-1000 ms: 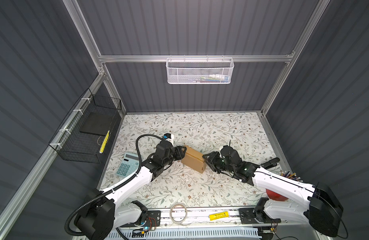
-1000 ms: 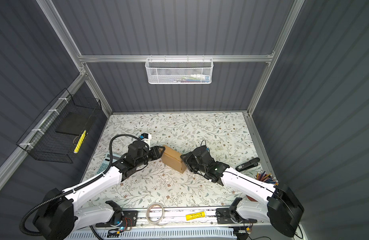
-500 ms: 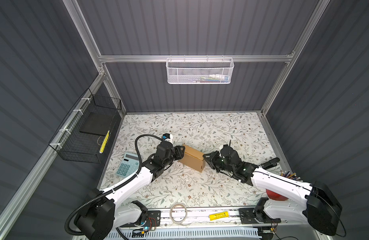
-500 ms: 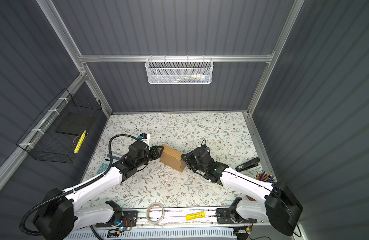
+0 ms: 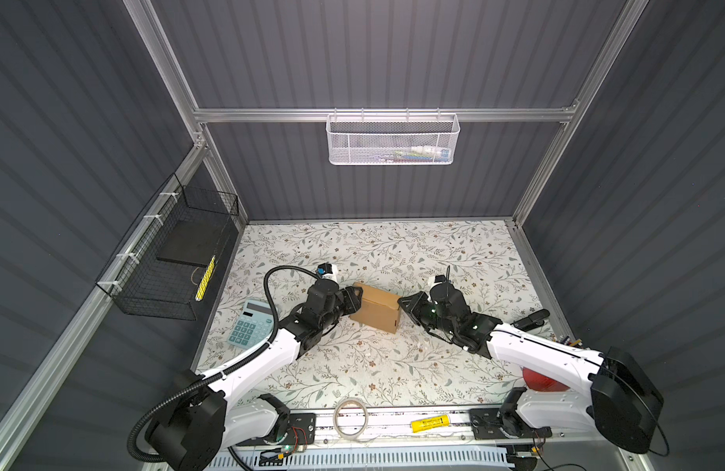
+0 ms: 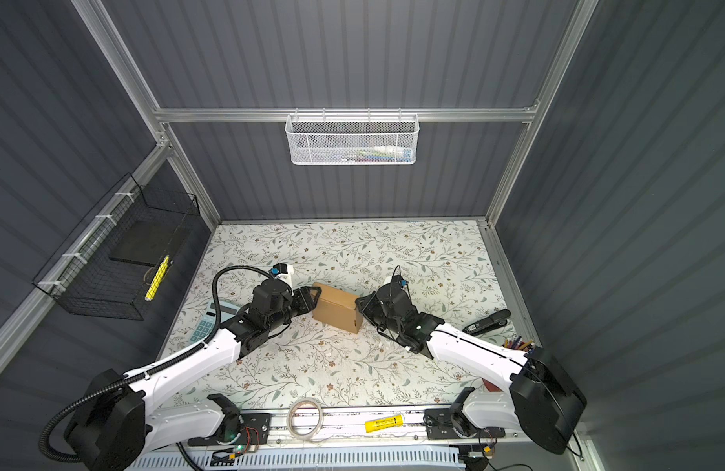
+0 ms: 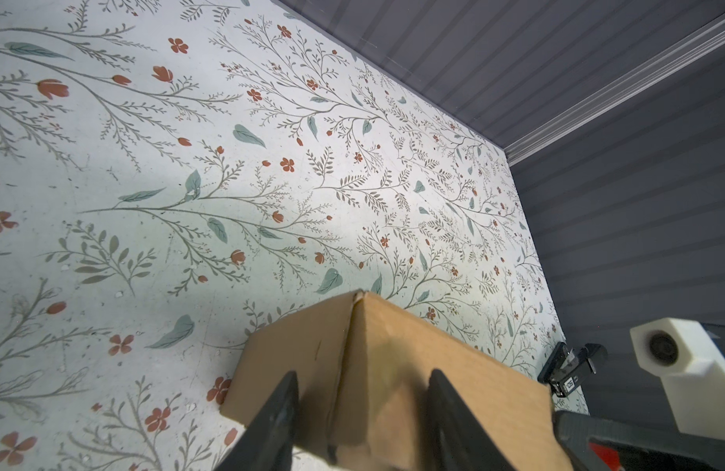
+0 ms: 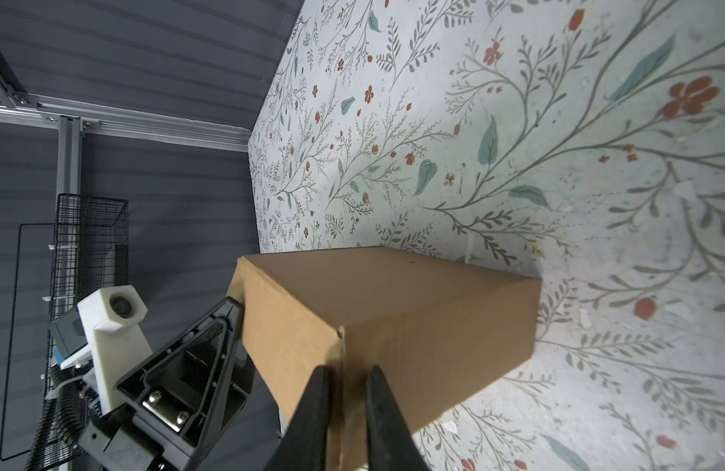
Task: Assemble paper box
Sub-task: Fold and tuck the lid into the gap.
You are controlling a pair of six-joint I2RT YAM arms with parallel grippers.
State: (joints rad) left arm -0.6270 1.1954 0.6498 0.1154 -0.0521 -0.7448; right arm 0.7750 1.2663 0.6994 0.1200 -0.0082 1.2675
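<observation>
My right hand (image 8: 346, 377), pressed nearly together, is pinching a corner edge of the paper box (image 5: 376, 312). My left hand (image 7: 362, 373), spread wide, is straddling the opposite end. The folded box is held in the air above the middle of the floral counter (image 5: 393, 367).

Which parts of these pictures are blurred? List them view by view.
Left wrist view: the left gripper's fingers and the near end of the paper box are soft, the floral table sharp. Right wrist view: the right gripper's fingers blur, the box's far edges are crisp. Both top views: sharp throughout, evenly lit.
</observation>
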